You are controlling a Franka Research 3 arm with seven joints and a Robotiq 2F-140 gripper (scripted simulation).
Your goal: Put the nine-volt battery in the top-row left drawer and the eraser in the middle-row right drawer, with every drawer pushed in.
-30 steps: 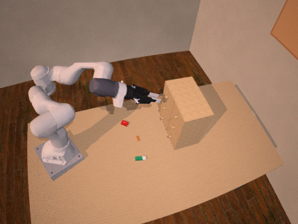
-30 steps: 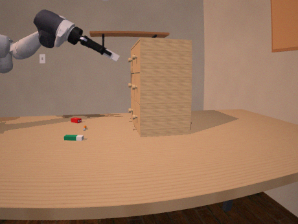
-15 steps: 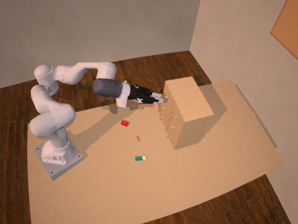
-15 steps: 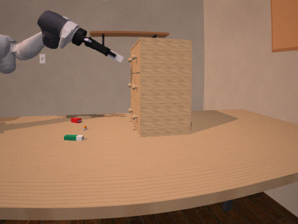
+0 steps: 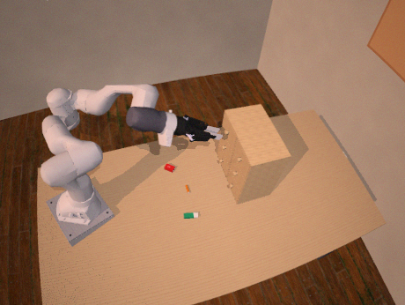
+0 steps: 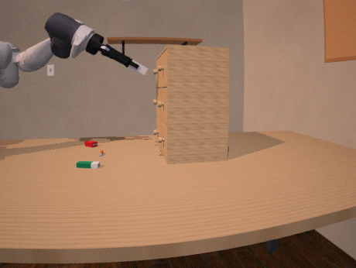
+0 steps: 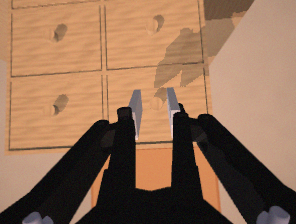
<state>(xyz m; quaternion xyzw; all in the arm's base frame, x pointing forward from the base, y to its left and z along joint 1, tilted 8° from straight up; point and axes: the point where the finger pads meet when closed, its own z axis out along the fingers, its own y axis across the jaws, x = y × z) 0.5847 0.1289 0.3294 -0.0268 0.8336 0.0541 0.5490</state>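
Observation:
The small wooden chest (image 5: 253, 150) stands on the table with all drawers pushed in; it also shows in the exterior view (image 6: 193, 104). My gripper (image 6: 141, 70) is level with the top row, a short way in front of the top left drawer's knob (image 6: 155, 70). In the wrist view the fingers are narrowed with a small gap, lined up on that knob (image 7: 157, 103), with nothing between them. The red nine-volt battery (image 5: 169, 167) and the green and white eraser (image 5: 191, 215) lie on the table.
A small orange object (image 5: 187, 189) lies between the battery and the eraser. The robot base (image 5: 79, 212) stands at the table's left. A wall shelf (image 6: 155, 40) hangs behind the chest.

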